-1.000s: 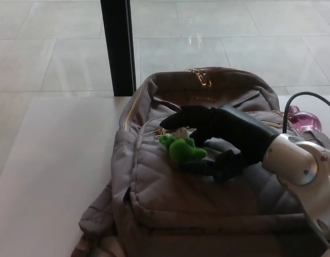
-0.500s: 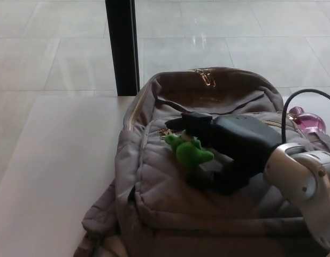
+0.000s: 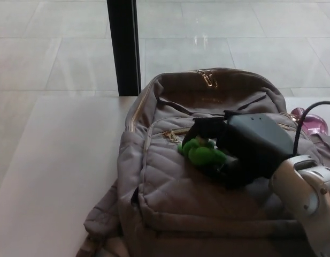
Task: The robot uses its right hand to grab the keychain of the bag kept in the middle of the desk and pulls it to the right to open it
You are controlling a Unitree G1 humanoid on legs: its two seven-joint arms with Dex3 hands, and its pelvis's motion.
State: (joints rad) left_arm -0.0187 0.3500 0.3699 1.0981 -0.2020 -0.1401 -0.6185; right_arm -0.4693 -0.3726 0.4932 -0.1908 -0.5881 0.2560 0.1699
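A grey quilted backpack [image 3: 181, 198] lies on the white desk [image 3: 58, 176], its gold zips showing along the top and front pocket. A green plush keychain [image 3: 203, 152] hangs at the front pocket's zip. My right hand [image 3: 245, 144] rests on the bag with its black fingers [image 3: 205, 128] curled over the green keychain and the thumb under it, shut on it. A short stretch of the pocket zip [image 3: 173, 134] left of the keychain shows gold teeth. My left hand is out of sight.
A pink round object [image 3: 312, 120] sits behind the bag at the right edge. A black post [image 3: 123, 45] stands behind the desk against the tiled floor. A black cable [image 3: 312, 115] loops above my right wrist.
My right hand has closed on the green keychain and moved it to the right along the front pocket zip. The camera view has shifted slightly.
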